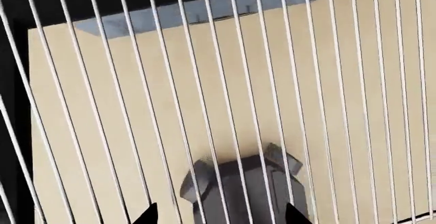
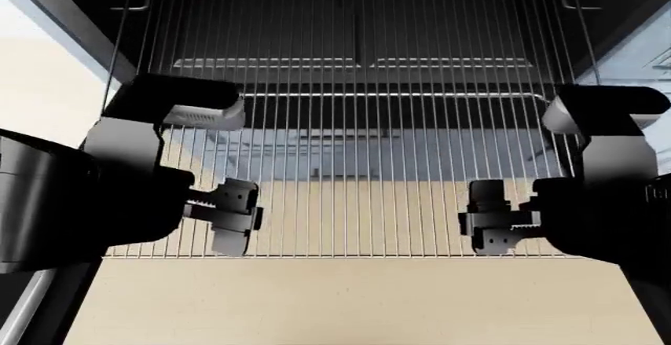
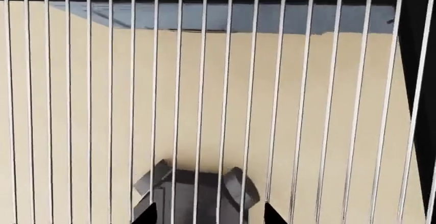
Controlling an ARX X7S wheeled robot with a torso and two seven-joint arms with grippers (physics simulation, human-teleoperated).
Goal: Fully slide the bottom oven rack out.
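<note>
The bottom oven rack (image 2: 357, 203) is a wide silver wire rack, drawn out of the dark oven toward me, with its front rail (image 2: 357, 255) nearest. My left gripper (image 2: 225, 215) hangs over its front left part and my right gripper (image 2: 488, 219) over its front right part, both pointing down at the rods. In the left wrist view the rods (image 1: 225, 106) run down the picture at a slight slant and my black fingertips (image 1: 146, 215) stand wide apart. The right wrist view shows the same rods (image 3: 225, 106) and spread fingertips (image 3: 144, 215). Both grippers are open and hold nothing.
A second wire rack (image 2: 357, 64) sits deeper inside the oven cavity. The open blue-grey oven door (image 2: 346, 148) and beige floor (image 2: 346, 306) show below the rods. A grey body lies under the rack in both wrist views (image 1: 238, 188) (image 3: 197, 193). Oven side walls (image 2: 74, 23) flank the rack.
</note>
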